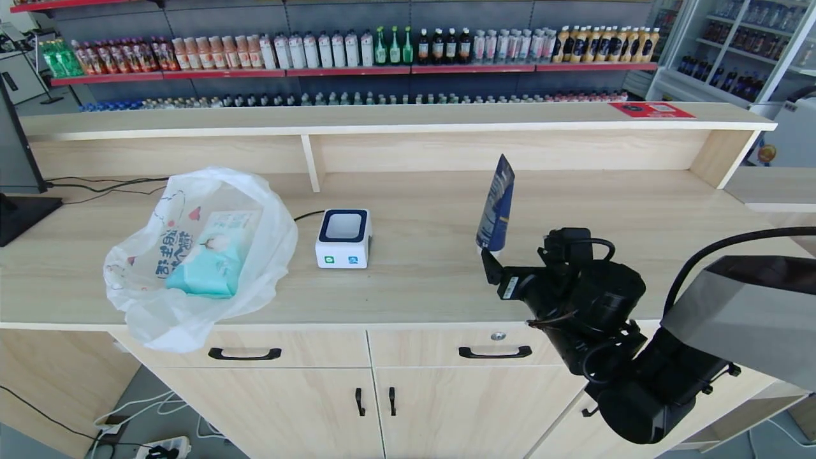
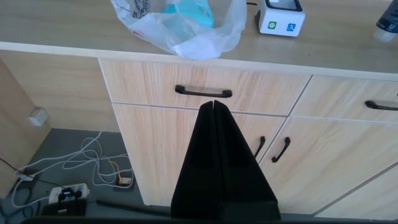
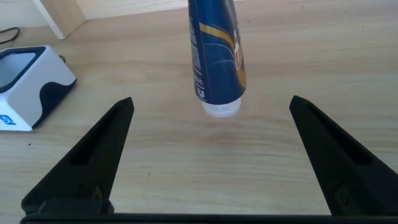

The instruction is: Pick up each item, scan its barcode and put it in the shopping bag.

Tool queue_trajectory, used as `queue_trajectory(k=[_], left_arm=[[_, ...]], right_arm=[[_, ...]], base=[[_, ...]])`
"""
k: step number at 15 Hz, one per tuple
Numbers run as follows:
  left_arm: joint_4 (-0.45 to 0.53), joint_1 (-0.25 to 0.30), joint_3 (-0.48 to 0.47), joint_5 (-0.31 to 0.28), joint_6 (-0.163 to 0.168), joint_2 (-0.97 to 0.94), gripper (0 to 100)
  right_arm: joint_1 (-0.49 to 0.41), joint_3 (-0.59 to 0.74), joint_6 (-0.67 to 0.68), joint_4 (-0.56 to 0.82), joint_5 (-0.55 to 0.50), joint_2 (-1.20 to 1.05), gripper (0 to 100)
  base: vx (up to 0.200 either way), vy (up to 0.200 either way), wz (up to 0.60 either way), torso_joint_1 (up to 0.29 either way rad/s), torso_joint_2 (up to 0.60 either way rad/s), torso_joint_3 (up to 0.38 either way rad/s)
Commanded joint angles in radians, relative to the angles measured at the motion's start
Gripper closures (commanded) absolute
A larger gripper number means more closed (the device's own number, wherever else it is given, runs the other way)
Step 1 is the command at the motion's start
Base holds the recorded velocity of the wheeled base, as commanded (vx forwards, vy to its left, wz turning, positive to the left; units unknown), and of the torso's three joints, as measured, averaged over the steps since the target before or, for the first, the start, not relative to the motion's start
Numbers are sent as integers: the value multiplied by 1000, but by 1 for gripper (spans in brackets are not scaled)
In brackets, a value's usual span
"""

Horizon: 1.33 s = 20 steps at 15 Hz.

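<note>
Black against pale wood, the left gripper [image 2: 214, 106] hangs low on the near side of the drawer fronts [image 2: 143, 81], jaws pressed together on nothing, probably parked clear of the work. Farther in, over the right part of the counter [image 1: 414, 280], the right gripper [image 3: 211, 101] is spread wide and holds nothing; its jaws stand one to each side of the blue tube [image 1: 496, 204], apart from it, which looks like a line-up for a grasp low on the body. That tube stands upright on its pale cap, leaning slightly, not yet lifted. Its barcode cannot be made out, and from the head camera a finger hides its base. Left of it sits the white scanner [image 1: 343, 238], window up, handy between tube and shopping bag [image 1: 159, 319]. That bag slumps open at the left near edge, with a teal pack [image 1: 213, 261] inside; anything beneath is veiled by plastic. Farthest off run shelves of bottles [image 1: 357, 48].
</note>
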Motion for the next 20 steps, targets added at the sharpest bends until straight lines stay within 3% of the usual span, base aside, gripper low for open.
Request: queue_trajectory(k=[1, 11, 16, 20], left_arm=[[0, 1, 0, 0, -1, 0, 100], [0, 1, 0, 0, -3, 0, 100], [0, 0, 0, 0, -3, 0, 100], [0, 0, 0, 0, -1, 0, 100]], right_arm=[[-1, 0, 1, -1, 2, 4, 0], [-9, -50, 18, -1, 0, 64, 0], [-83, -158, -16, -1, 5, 114, 0], [-72, -227, -18, -1, 11, 149, 0]], base=[[0, 0, 0, 0, 0, 0], [0, 0, 0, 0, 0, 0], [0, 0, 0, 0, 0, 0], [0, 0, 0, 0, 0, 0]])
